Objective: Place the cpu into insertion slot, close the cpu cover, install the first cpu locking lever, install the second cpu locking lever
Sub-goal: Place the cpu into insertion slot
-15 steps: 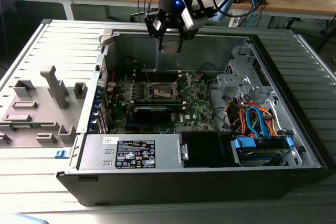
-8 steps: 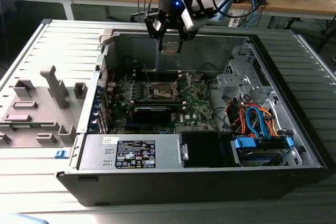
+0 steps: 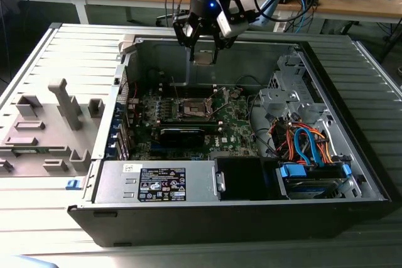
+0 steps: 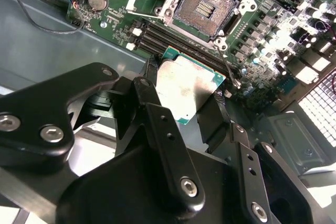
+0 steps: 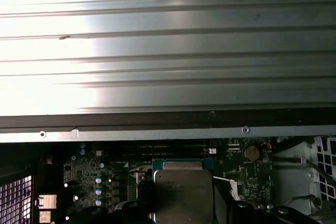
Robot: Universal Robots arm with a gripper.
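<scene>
Ribbed grey worktop (image 3: 69, 48) carries the open computer case (image 3: 361, 180), and above its motherboard (image 3: 237, 123), upper centre in the exterior view, the claw (image 3: 203, 53) is clamped on the edges of the cpu (image 4: 188, 88), seemingly light, stiff and fragile underneath, with the empty insertion slot (image 3: 191, 110) below at mid-frame.

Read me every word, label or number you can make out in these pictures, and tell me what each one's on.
Nothing can be read clearly.
Black-and-white sticker on the grey metal power supply box: print too small.
Small white sticker on the same box: too small.
Silvery-grey square cpu held in the black pincer: any markings unreadable.
Green circuit board: any lettering too small.
</scene>
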